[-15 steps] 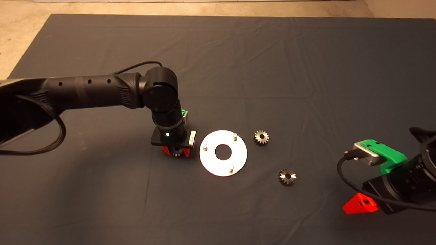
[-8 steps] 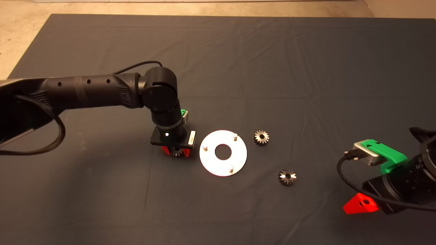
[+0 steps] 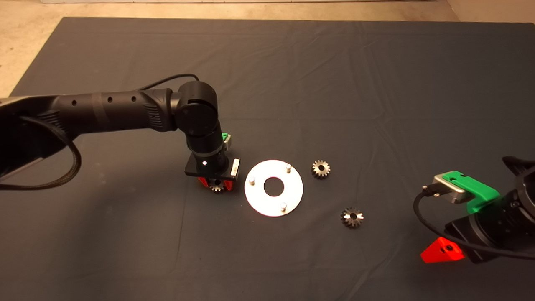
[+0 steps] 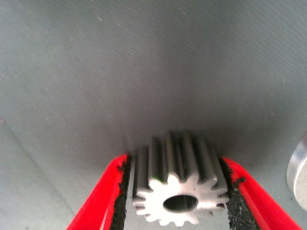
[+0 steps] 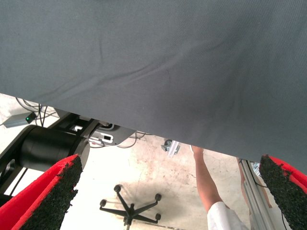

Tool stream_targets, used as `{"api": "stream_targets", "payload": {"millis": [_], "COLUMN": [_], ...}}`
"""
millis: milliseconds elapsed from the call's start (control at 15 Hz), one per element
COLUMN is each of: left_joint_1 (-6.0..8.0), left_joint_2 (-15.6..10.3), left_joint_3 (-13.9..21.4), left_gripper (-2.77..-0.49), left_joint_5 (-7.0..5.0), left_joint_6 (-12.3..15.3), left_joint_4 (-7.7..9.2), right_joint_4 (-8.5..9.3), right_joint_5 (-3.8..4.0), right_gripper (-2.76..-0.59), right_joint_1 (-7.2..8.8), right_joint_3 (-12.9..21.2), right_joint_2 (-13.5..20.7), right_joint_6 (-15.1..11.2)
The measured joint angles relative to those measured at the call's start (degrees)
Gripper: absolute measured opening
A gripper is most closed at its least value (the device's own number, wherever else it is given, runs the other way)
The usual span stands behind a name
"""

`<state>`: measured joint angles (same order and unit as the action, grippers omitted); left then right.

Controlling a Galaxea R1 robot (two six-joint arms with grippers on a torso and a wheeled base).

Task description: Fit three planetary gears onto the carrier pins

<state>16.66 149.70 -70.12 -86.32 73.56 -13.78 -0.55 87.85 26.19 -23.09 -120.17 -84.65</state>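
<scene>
Dark mat (image 3: 334,83) covers the worktop in the head view, with pale floor showing past its far edge. Compared with half a second ago, the left tool (image 3: 217,185) has drifted slightly: the gear it grips (image 3: 217,186) now shows more fully below the wrist block, but it is still down close to the mat. I judge the gear gripped and the carry to the silver plate (image 3: 273,187) not yet started. That plate lies just beside the tool, on its inner side, with its three carrier pins (image 3: 251,180) all bare. Two more gears lie beyond the plate from the tool, one nearer (image 3: 321,169), one further (image 3: 352,217), both flat on the mat. No container is here; the plate is the only holder, and it holds nothing yet. The right tool (image 3: 443,251) waits at the lower right edge.

Left wrist view: the left tool (image 4: 180,191) is closed on the gear (image 4: 180,187), one black pad (image 4: 123,191) pressing each toothed flank, bore facing the camera. A sliver of the plate's rim (image 4: 300,175) shows to one side.

Right wrist view: the right tool (image 5: 163,191) stands spread wide, holding nothing, over the mat's edge; a chair base (image 5: 129,206) and a person's leg (image 5: 207,182) show on the floor beyond.
</scene>
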Motion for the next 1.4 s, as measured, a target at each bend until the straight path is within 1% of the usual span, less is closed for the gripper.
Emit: {"api": "stream_targets", "payload": {"millis": [67, 133, 200, 733, 800, 1400], "left_joint_1": [0.0, 0.0, 0.0, 0.0, 0.0, 0.0], "left_joint_2": [0.0, 0.1, 0.2, -0.1, -0.1, -0.2], "left_joint_3": [0.0, 0.0, 0.0, 0.5, 0.5, 0.6], "left_gripper": [-2.04, -2.13, -2.15, -2.24, -2.28, -2.29], "left_joint_5": [0.0, 0.0, -0.09, -0.23, -0.26, -0.41], "left_joint_6": [0.0, 0.0, 0.0, 0.0, 0.0, 0.1], "left_joint_4": [0.0, 0.0, 0.0, -0.05, -0.05, -0.02], "right_joint_4": [0.0, 0.0, 0.0, 0.02, 0.02, 0.02], "right_joint_5": [-0.02, -0.02, 0.0, -0.02, -0.02, 0.0], "right_gripper": [-0.61, -0.61, -0.61, -0.6, -0.61, -0.61], "right_joint_1": [0.0, 0.0, 0.0, 0.0, 0.0, 0.0], "right_joint_3": [0.0, 0.0, 0.0, 0.0, 0.0, 0.0], "right_joint_2": [0.0, 0.0, -0.2, -0.4, -0.4, -0.5], "right_joint_6": [0.0, 0.0, 0.0, 0.0, 0.0, 0.0]}}
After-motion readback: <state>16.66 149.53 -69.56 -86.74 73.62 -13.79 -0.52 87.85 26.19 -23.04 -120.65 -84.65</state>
